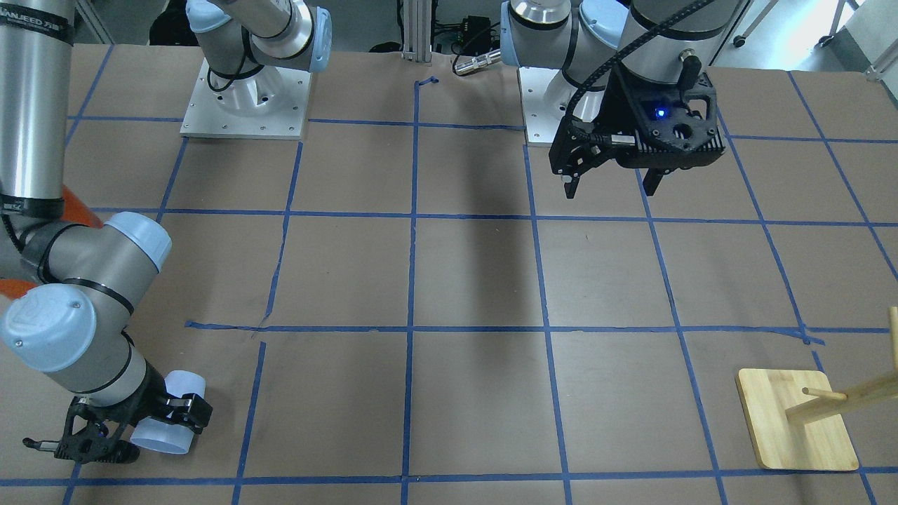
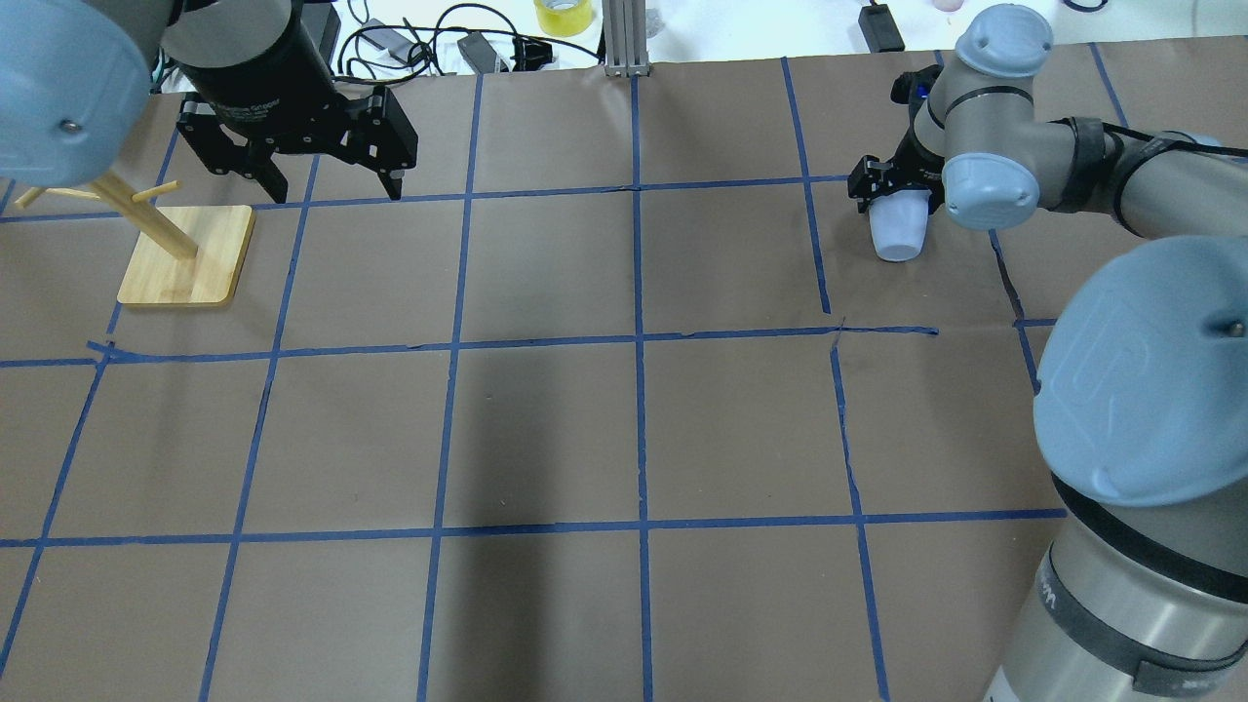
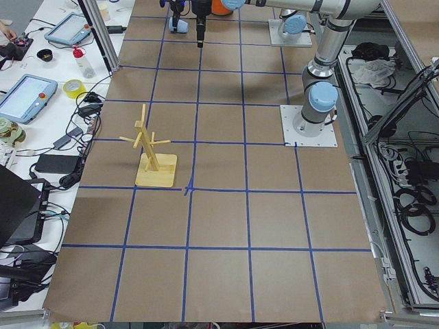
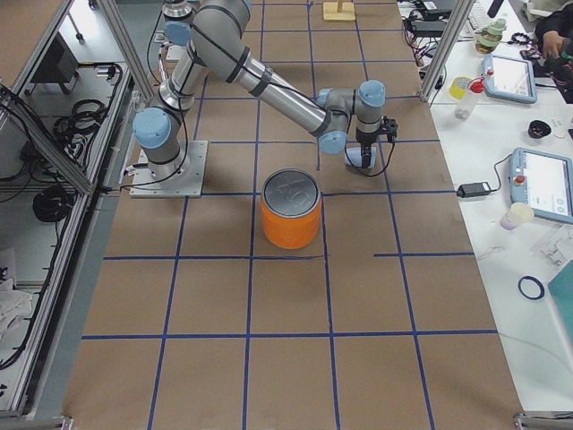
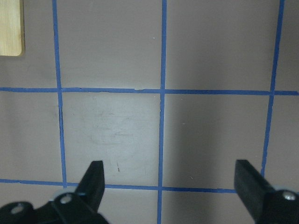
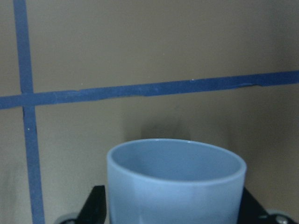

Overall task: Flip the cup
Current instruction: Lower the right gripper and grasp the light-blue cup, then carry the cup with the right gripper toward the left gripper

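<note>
The pale blue-white cup (image 2: pixel 897 232) is between the open fingers of my right gripper (image 2: pixel 892 200) at the far right of the table, tilted and close to the paper. In the front view the cup (image 1: pixel 168 415) sits in the gripper (image 1: pixel 151 429) with its wide end towards the table edge. The right wrist view shows the cup's open rim (image 6: pixel 175 161) facing partly towards the camera, with a finger (image 6: pixel 96 203) on each side. My left gripper (image 2: pixel 327 185) is open and empty, hanging above the table by the wooden stand; it also shows in the left wrist view (image 5: pixel 170 179).
A wooden peg stand on a bamboo base (image 2: pixel 185 258) stands at the far left. A large orange can with a metal lid (image 4: pixel 291 215) stands near the right arm. Blue tape lines grid the brown table (image 2: pixel 634 429). Cables lie beyond the far edge.
</note>
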{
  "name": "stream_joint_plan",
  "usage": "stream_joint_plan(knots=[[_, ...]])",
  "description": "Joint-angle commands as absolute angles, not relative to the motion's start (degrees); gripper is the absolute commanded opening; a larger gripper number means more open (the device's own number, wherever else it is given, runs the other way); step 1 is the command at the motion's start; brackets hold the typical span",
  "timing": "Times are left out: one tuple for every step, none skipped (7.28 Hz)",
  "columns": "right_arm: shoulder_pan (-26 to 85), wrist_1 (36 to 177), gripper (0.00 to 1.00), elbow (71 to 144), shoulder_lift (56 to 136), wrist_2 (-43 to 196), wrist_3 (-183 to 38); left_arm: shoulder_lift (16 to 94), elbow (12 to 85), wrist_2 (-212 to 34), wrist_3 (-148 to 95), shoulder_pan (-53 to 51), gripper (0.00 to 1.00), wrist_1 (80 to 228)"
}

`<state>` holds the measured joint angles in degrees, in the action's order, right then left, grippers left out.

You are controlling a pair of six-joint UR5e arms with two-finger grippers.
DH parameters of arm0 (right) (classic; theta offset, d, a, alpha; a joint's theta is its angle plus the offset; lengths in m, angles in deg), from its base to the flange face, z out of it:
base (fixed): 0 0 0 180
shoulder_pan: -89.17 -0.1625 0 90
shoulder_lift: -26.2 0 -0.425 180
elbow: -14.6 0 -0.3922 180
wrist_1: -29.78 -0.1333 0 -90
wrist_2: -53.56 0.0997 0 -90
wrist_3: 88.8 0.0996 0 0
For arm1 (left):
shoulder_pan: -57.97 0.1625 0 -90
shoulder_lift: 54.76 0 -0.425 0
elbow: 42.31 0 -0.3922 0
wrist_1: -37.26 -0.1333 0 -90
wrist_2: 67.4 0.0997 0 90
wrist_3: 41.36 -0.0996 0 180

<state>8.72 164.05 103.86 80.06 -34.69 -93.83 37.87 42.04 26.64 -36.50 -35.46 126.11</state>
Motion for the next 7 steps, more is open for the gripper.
stream_joint_plan(knots=[[8.75, 164.96, 0.21, 103.64, 80.16, -34.68, -94.25, 37.87, 41.98, 26.64, -36.53, -35.46, 1.0, 126.11], [8.4, 164.87, 0.15, 103.55, 81.12, -34.68, -95.04, 37.87, 41.98, 26.55, -36.53, -35.46, 1.0, 126.11], [6.57, 164.79, 0.12, 103.55, 83.22, -34.68, -97.92, 37.87, 41.98, 26.64, -36.53, -35.46, 1.0, 126.11], [1.5, 164.78, 0.12, 103.46, 84.46, -34.86, -100.64, 37.87, 41.98, 26.64, -36.53, -35.46, 1.0, 126.11], [-5.86, 164.78, 0.1, 102.33, 84.3, -36.42, -101.19, 37.87, 42.07, 26.64, -36.44, -35.46, 1.0, 126.11], [-10.98, 164.18, 0.1, 98.92, 83.51, -38.7, -106.59, 37.87, 41.98, 26.64, -36.52, -35.46, 1.0, 126.11], [-13.38, 164.0, 0.11, 97.32, 82.72, -37.94, -118.31, 37.87, 41.98, 26.64, -36.44, -35.46, 1.0, 126.03]])
